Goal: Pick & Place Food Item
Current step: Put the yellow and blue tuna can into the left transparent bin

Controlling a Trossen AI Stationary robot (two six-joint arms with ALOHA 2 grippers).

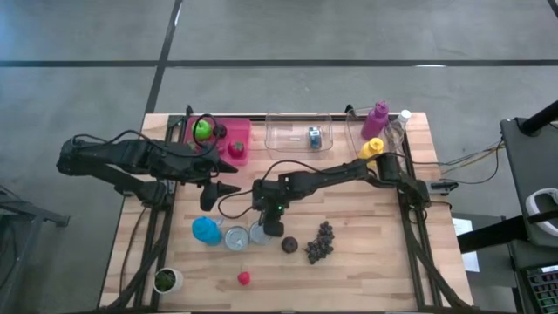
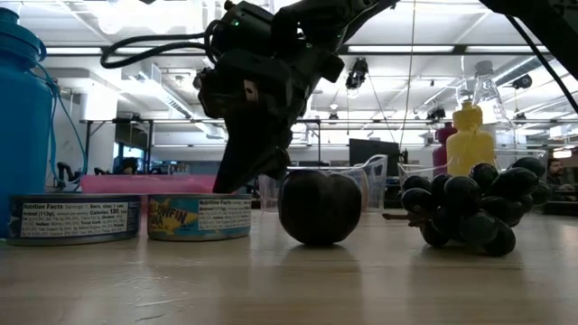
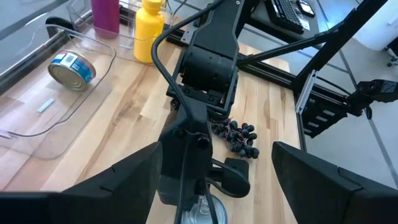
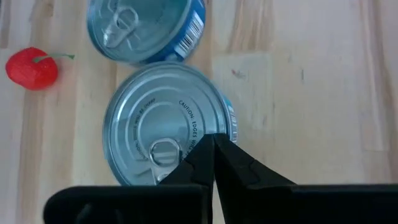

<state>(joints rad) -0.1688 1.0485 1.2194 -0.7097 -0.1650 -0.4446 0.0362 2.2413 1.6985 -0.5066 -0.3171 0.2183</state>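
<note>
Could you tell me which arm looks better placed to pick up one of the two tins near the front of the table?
The right: its pincer hangs directly over the nearer tin, closed. The left pincer waits open, farther back near the pink tray.

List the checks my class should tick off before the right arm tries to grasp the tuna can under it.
1. Right end effector is over the tuna can: ok.
2. Its fingers are open for a grasp: not ok, they are shut together.
3. Second can sits apart from the target: cannot tell, they are very close.
4. Plum is clear of the target: ok.
5. Left end effector waits out of the way, open, near the table's left side: ok.
</note>
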